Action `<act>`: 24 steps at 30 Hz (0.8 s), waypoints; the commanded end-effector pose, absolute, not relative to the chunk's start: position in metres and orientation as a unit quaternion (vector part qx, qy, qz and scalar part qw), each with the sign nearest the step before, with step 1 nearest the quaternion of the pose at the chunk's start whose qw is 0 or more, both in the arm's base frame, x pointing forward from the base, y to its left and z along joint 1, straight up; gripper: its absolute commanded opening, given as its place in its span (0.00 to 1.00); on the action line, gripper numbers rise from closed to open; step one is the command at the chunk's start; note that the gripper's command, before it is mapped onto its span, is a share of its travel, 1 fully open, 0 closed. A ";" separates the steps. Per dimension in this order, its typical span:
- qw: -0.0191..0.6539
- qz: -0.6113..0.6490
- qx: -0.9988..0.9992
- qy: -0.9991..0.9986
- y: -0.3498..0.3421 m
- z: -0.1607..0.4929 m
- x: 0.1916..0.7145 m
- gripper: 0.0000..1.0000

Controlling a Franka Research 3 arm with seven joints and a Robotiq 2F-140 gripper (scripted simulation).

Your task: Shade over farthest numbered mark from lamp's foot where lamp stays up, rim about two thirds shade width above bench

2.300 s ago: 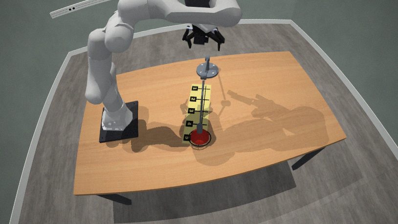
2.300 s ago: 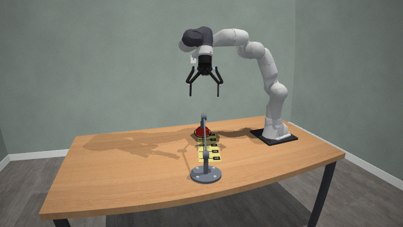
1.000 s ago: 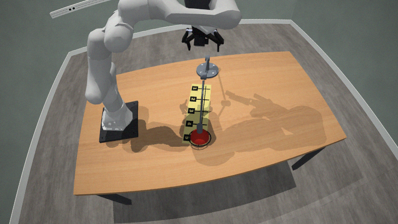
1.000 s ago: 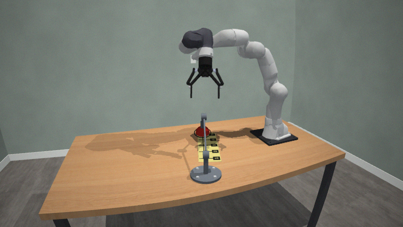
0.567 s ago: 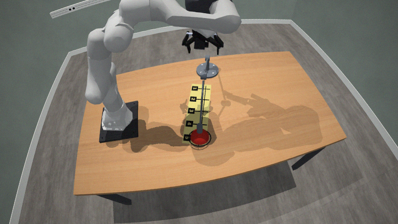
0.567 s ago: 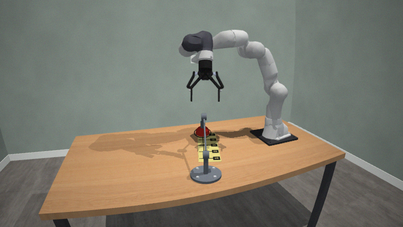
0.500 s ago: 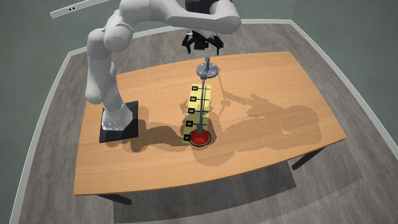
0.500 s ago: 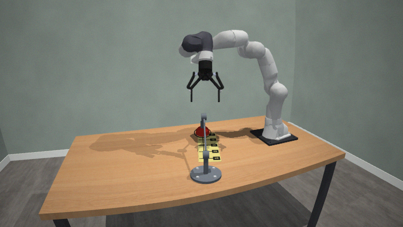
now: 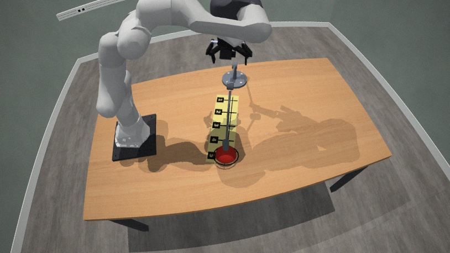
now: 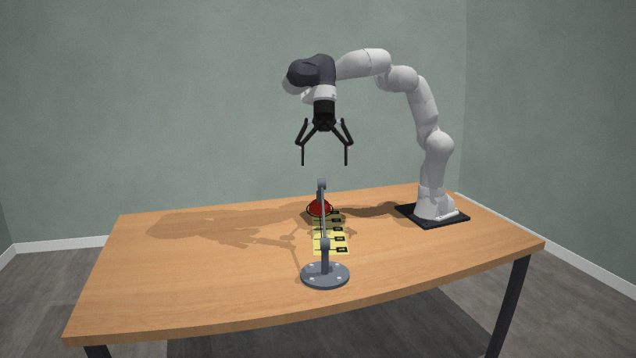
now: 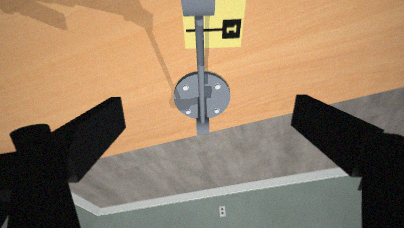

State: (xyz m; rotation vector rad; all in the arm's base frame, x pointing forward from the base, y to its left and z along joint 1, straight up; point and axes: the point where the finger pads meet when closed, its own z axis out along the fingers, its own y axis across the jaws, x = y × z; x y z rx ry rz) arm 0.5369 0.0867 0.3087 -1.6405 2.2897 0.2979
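Observation:
The lamp's grey round foot (image 9: 234,78) (image 10: 323,275) (image 11: 202,95) stands at one end of a yellow strip (image 9: 235,103) (image 10: 318,249) (image 11: 190,37) of numbered marks. Its thin arm (image 9: 228,119) stretches along the strip to the red shade (image 9: 225,154) (image 10: 319,206). The shade sits inside a black ring beside mark 5 (image 9: 210,154), the farthest from the foot, and hangs low, close to the bench. Mark 1 (image 9: 220,100) (image 11: 231,27) is nearest the foot. My gripper (image 9: 229,61) (image 10: 323,163) (image 11: 209,111) is wide open and empty, high above the lamp's foot.
My arm's base stands on a black plate (image 9: 135,151) (image 10: 434,220) near one side of the wooden bench (image 9: 314,94) (image 10: 200,276). The bench's edge runs just past the lamp's foot in the wrist view, with floor beyond.

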 end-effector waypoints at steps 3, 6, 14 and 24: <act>0.078 0.052 -0.585 0.806 0.086 0.308 0.539 1.00; 0.078 0.052 -0.585 0.806 0.086 0.308 0.539 1.00; 0.079 0.052 -0.584 0.806 0.086 0.308 0.540 1.00; 0.081 0.050 -0.586 0.805 0.086 0.307 0.541 1.00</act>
